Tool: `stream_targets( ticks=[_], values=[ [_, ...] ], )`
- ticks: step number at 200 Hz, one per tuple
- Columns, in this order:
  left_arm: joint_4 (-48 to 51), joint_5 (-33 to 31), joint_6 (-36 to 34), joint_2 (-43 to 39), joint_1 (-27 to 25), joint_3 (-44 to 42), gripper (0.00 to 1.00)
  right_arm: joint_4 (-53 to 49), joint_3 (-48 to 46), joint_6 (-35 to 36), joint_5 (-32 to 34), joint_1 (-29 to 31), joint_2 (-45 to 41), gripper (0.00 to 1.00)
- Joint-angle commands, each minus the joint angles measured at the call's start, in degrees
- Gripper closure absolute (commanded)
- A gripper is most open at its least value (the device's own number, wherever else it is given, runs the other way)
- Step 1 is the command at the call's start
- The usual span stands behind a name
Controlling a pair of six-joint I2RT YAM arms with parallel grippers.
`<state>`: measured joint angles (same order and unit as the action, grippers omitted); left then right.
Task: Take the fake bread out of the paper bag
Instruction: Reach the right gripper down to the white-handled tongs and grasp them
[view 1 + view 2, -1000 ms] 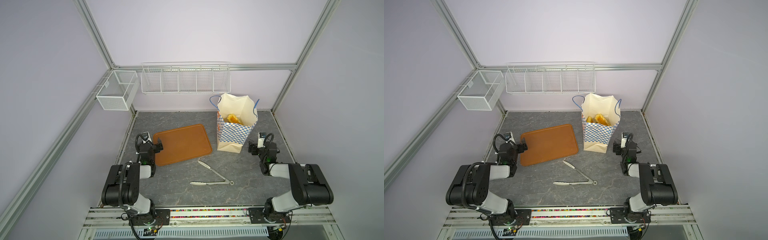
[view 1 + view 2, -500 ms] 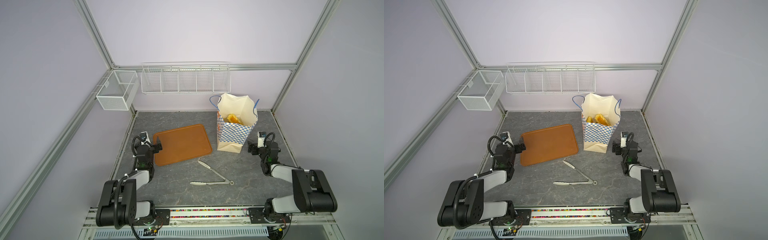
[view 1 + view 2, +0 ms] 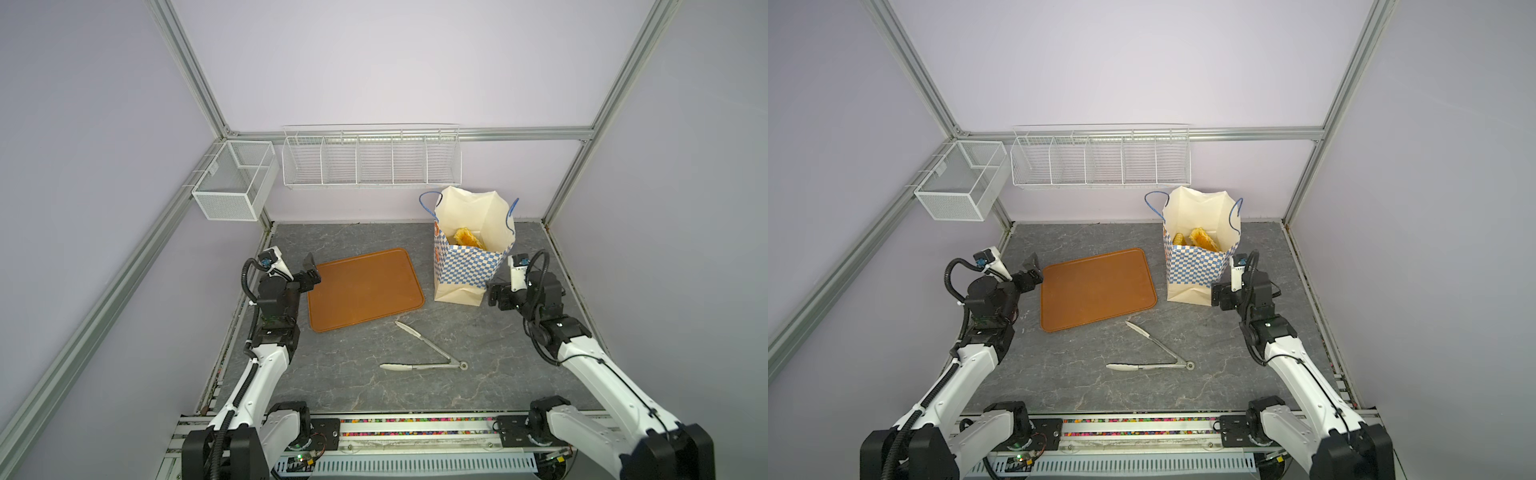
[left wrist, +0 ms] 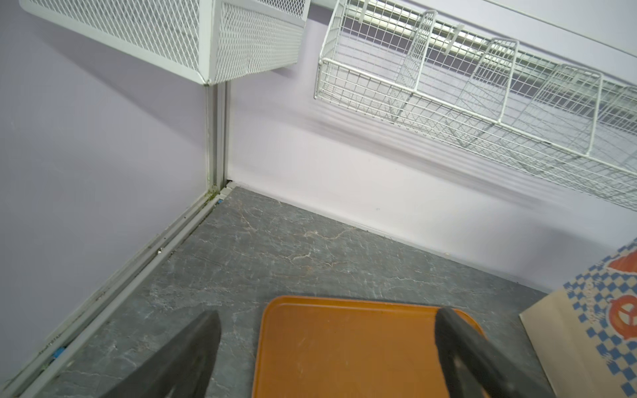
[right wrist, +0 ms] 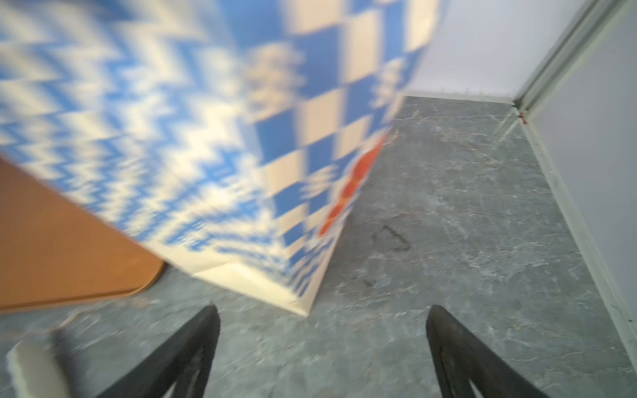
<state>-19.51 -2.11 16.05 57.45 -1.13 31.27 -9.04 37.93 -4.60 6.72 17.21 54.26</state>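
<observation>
The paper bag (image 3: pixel 469 266) stood upright on the grey tabletop (image 3: pixel 353 386) near the back wall, its mouth wide. The fake bread (image 3: pixel 467 237) lay deep inside it, ringed by the tall cream walls. In a top view 2 golden pieces (image 3: pixel 1200 237) showed above the checkered front panel; how many more sat lower could not be told. Thin blue cord handles (image 3: pixel 428 203) stood up at both sides of the rim.

The right arm (image 3: pixel 540 299) sat just beside the bag's lower right corner. The right jaws were spread wide and gripped nothing. In the right wrist view the fingers (image 5: pixel 186 351) framed bare tabletop, with the blurred bag (image 5: pixel 206 138) close ahead.

The left arm (image 3: pixel 278 291) was at the far-left corner of the brown tray (image 3: pixel 365 289). The left jaws were likewise released and empty. In the left wrist view 1 of the fingers (image 4: pixel 465 351) hung over the tray (image 4: pixel 344 344).

The tray lay flat between the left arm and the bag, close beside the bag. Metal tongs (image 3: pixel 419 353) lay splayed in a V on the tabletop, in front of the tray and the bag. A white wire rack (image 3: pixel 370 162) with 5 compartments hung on the back wall, its right end above and behind the bag's mouth. A mesh basket (image 3: pixel 235 187) hung at the back-left corner, well apart from the bag.
</observation>
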Motion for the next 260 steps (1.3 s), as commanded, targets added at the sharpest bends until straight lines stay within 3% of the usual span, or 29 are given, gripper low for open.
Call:
stream_targets(
  ticks=[1, 24, 47, 60, 73, 94, 118, 139, 173, 198, 230, 260],
  values=[
    [5.8, 4.46, 6.76, -2.78, -0.1, -1.32, 0.05, -16.6, 0.6, -5.5, 4.19, 8.5, -6.67, 0.06],
    [7.84, 9.01, 9.47, -4.7, -0.49, -2.02, 0.07, -22.95, 0.44, -9.63, 6.58, 17.64, -10.83, 0.08],
    [12.11, 13.22, 10.4, -6.14, -1.47, -1.61, 0.07, -24.31, 0.58, -9.02, 0.42, 26.63, -8.37, 0.08],
    [15.12, 15.88, 10.34, -6.61, -2.32, -0.98, 0.07, -26.85, 3.6, -6.13, -3.11, 32.22, -2.46, 0.06],
    [18.71, 18.79, 9.59, -6.91, -3.51, 0.2, 0.08, -32.21, 8.17, -5.44, 1.04, 39.32, 5.91, 0.02],
    [24.8, 20.14, 8.08, -7.65, -6.34, 1.87, 0.08, -35.34, 15.49, -1.81, 1.44, 44.52, 19.3, 0.0],
    [28.04, 21.53, 8.37, -9.07, -7.99, 2.64, 0.08, -39.67, 21.46, 2.51, 2.45, 45.1, 31.65, 0.09],
    [29.92, 22.64, 6.33, -9.97, -8.1, 2.7, 0.07, -39.93, 22.97, 4.69, 4.06, 44.72, 35.6, 0.12],
    [34.71, 19.57, 2.51, -10.42, -8.1, 3.65, 0.06, -39.74, 24.47, 6.71, 0.28, 43.46, 39.12, 0.12],
    [32.66, 19.61, 3.43, -10.97, -8.08, 2.51, 0.06, -40.74, 25.61, 7.71, 1.81, 42.82, 43.34, 0.12],
    [28.12, 18.3, 4.3, -11.2, -8.1, 0.23, 0.06, -36.94, 26.8, 8.95, -2.37, 41.03, 47.52, 0.12],
    [27.58, 16.94, 4.07, -11.79, -8.1, 0.29, 0.06, -34.86, 26.39, 9.25, -5.69, 40.97, 48.05, 0.04]
  ],
)
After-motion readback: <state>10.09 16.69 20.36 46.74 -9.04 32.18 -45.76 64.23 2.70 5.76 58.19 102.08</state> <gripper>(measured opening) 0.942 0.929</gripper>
